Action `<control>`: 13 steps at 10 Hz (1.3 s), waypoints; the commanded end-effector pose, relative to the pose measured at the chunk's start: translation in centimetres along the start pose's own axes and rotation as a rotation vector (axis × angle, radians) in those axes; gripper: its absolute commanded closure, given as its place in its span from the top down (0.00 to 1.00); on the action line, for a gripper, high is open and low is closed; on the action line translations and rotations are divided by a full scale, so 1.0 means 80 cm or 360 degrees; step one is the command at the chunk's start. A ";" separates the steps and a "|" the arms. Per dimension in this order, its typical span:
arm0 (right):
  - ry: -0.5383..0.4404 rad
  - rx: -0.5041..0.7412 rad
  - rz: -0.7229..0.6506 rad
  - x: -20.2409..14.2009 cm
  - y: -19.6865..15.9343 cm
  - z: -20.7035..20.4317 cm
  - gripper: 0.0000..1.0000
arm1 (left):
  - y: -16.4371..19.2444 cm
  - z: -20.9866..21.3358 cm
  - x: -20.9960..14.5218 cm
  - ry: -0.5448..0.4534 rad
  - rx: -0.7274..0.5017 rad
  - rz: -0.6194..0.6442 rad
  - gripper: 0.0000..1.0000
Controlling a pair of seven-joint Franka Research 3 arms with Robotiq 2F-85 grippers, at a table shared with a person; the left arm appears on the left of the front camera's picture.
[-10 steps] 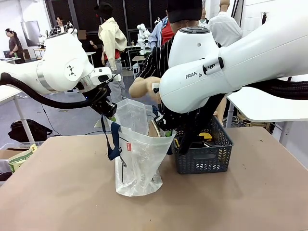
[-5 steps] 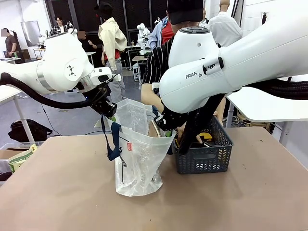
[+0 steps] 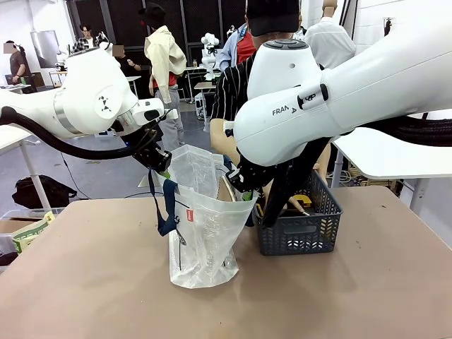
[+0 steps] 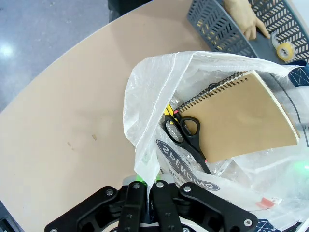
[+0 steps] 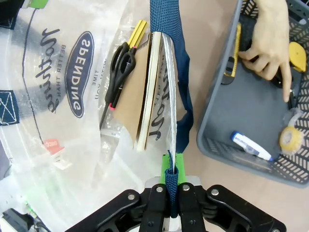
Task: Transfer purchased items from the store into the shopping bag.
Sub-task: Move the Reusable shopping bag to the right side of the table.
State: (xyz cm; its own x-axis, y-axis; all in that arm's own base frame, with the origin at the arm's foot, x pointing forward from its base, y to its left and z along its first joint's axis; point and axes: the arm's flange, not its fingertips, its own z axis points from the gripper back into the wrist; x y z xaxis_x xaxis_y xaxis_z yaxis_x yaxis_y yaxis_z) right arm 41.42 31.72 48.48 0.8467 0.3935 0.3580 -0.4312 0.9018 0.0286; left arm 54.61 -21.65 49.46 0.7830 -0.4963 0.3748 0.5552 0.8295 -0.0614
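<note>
Two grippers hold a translucent white plastic shopping bag [image 3: 205, 233] open at mid-table. The left gripper [image 4: 147, 186] has its jaws pinched tight on the thin film of the bag's left rim, and the right gripper [image 5: 169, 175] clamps the navy woven strap handle [image 5: 164, 29] on its right side. Just right of the bag stands the dark grey lattice-sided plastic basket [image 3: 296, 236], where a person's hand [image 5: 270, 38] reaches among small stationery. A tan spiral notebook [image 4: 241, 113] and black scissors [image 4: 186, 135] stand inside the bag. The film looks light, limp and slippery; the strap likely offers the surer hold.
</note>
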 end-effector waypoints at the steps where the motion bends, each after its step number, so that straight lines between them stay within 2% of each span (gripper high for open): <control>1: -0.0021 0.0031 0.0009 0.002 -0.001 0.001 0.00 | 0.002 0.002 -0.001 -0.0016 0.0010 0.0003 0.00; 13: -0.0021 0.0031 0.0009 0.002 -0.001 0.001 0.00 | 0.002 0.002 -0.001 -0.0016 0.0010 0.0003 0.00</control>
State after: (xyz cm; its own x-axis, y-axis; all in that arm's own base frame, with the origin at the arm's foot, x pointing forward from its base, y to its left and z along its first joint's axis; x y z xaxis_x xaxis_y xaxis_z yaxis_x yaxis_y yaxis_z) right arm 41.42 31.72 48.48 0.8467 0.3936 0.3580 -0.4312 0.9018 0.0286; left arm 54.61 -21.65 49.46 0.7831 -0.4963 0.3748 0.5552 0.8295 -0.0614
